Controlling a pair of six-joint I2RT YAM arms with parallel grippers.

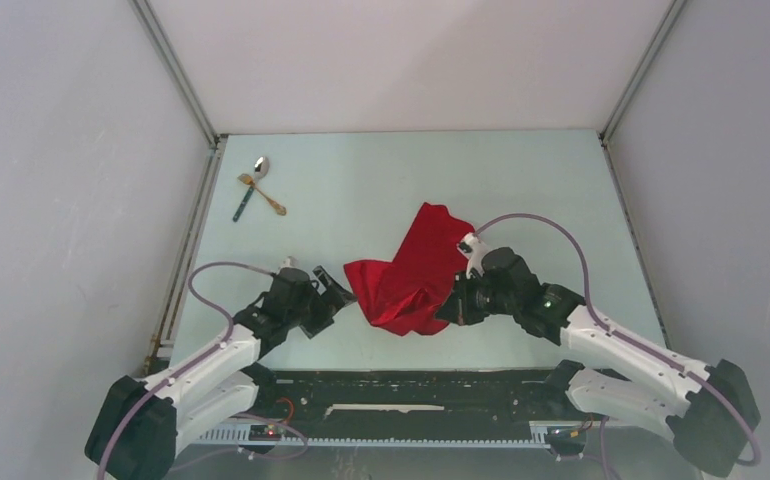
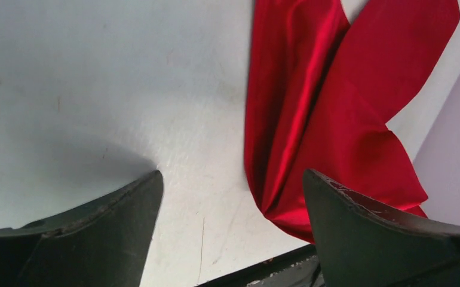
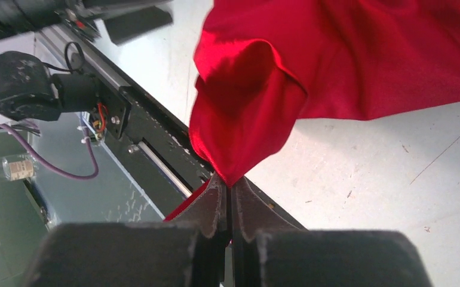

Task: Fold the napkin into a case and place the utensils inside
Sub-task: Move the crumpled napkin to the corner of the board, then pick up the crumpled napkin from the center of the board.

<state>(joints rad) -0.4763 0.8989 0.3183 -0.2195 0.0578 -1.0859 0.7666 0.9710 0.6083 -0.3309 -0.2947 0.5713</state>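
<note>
Pale grey walls [image 1: 411, 60] boxed in a light blue-green surface [image 1: 381, 180]. From above, the napkin [image 1: 411, 275] sat crumpled and partly raised near the front middle, between the left hand [image 1: 333, 298] and the right hand [image 1: 453, 305]. Only that overhead view showed the utensils [image 1: 258, 187], grouped near the far left corner, well apart from the cloth: a teal-handled silver spoon [image 1: 261, 165] and a gold fork [image 1: 266, 197]. They overlapped, but they were too small to tell which lay on top.

The left wrist view added what the top one could not. The left hand's fingers [image 2: 96, 233] stood wide apart with bare surface between them. One fold of the napkin [image 2: 329, 119] ran behind one finger, and whether it touched was unclear. The right wrist view showed the right hand [image 3: 229, 191] pressed together on a pinched corner of the napkin [image 3: 335, 60], with the cloth bunched above the fingertips. Both wrist views cut off the napkin's outer edges.
</note>
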